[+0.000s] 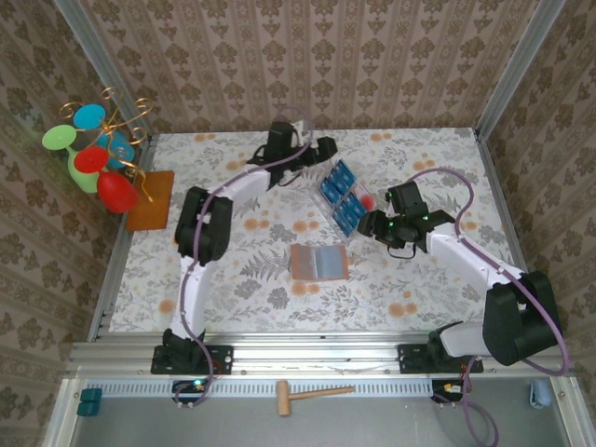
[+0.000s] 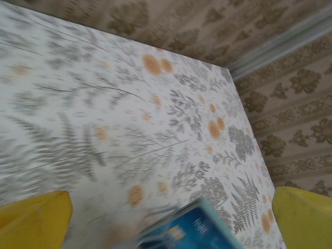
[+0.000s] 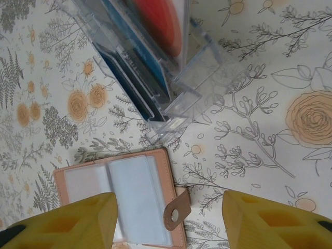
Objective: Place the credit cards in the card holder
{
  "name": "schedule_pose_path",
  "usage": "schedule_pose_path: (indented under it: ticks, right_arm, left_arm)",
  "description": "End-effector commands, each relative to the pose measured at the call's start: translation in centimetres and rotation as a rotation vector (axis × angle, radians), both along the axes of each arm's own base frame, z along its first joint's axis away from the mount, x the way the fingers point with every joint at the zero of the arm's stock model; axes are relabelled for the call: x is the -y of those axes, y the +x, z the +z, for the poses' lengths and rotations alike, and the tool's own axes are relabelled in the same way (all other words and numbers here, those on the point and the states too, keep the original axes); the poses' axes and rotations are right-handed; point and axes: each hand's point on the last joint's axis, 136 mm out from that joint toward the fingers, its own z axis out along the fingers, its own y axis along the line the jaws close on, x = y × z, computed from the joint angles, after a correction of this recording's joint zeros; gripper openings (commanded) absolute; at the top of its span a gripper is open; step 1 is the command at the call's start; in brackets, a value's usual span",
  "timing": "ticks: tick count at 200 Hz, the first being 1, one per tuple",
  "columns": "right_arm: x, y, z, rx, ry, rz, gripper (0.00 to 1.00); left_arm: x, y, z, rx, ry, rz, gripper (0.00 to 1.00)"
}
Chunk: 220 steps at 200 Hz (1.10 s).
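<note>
Nearest the arm bases, a small wooden mallet point(image 1: 312, 395) lay on the grey ledge. Beyond it, on the floral-printed table point(image 1: 233, 279), the tan leather-like folding card holder point(image 1: 319, 262) lay opened flat. Its greyish inner pockets faced upward, and a brown snap tab point(image 3: 175, 213) sat at one edge. The right gripper point(image 3: 170, 202) hovered to the right of the holder, close to the near end of the clear plastic tray point(image 1: 343, 197). We saw its yellow fingers point(image 3: 67, 223) parted, with nothing between them. The tray lay just beyond the holder, apart from it. It carried the bright-blue rectangular credit cards point(image 1: 337, 191) and a red dot point(image 1: 370, 201). At the tray's far end, the left gripper point(image 2: 171, 199) stood with its yellow fingers point(image 2: 33, 220) spread wide and empty, a blue card's edge below them. Farther left, an orange-brown square mat point(image 1: 151, 199) lay at the table's edge beside a wire stand of coloured goblets point(image 1: 93, 158).
</note>
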Motion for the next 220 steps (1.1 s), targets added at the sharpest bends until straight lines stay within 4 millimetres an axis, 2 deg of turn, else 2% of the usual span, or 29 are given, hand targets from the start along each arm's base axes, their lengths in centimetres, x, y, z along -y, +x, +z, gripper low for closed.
schedule_pose_path:
  ticks: [1, 15, 18, 25, 57, 93, 115, 135, 171, 220]
  right_arm:
    - [-1.5, -0.1, 0.9, 0.021, -0.022, 0.062, 0.56]
    - [-2.6, 0.4, 1.2, 0.029, -0.025, 0.086, 0.56]
    - [-2.9, 0.5, 0.4, 0.008, -0.034, 0.092, 0.56]
    - [-3.3, 0.9, 0.2, 0.001, -0.042, 0.098, 0.56]
    - [-4.2, 2.8, 0.4, 0.025, -0.094, 0.135, 0.53]
    - [-4.7, 4.8, 0.0, 0.012, -0.194, 0.225, 0.49]
    - [-4.6, 4.9, -0.6, -0.025, -0.273, 0.278, 0.45]
    - [-4.4, 5.4, -0.8, -0.035, -0.345, 0.317, 0.4]
    - [-4.8, 5.9, -1.3, -0.054, -0.417, 0.378, 0.34]
    - [-4.9, 6.5, -2.9, -0.086, -0.518, 0.413, 0.34]
  left_arm:
    - [-4.7, -0.7, 3.8, 0.063, 0.023, 0.029, 1.0]
    - [-6.9, -2.0, 3.5, 0.054, 0.052, 0.053, 1.0]
    - [-7.3, -2.3, 3.5, 0.051, 0.056, 0.057, 1.0]
    - [-8.5, -3.0, 3.5, 0.045, 0.066, 0.07, 1.0]
    - [-12.7, -7.2, 2.4, 0.009, 0.16, 0.118, 1.0]
    - [-15.4, -12.8, 0.0, -0.064, 0.273, 0.126, 1.0]
    - [-16.5, -16.2, -2.1, -0.104, 0.325, 0.132, 1.0]
    - [-17.2, -18.5, -3.8, -0.137, 0.352, 0.137, 1.0]
    - [-18.4, -20.5, -5.6, -0.166, 0.37, 0.16, 1.0]
    - [-19.3, -20.5, -6.0, -0.173, 0.377, 0.176, 1.0]
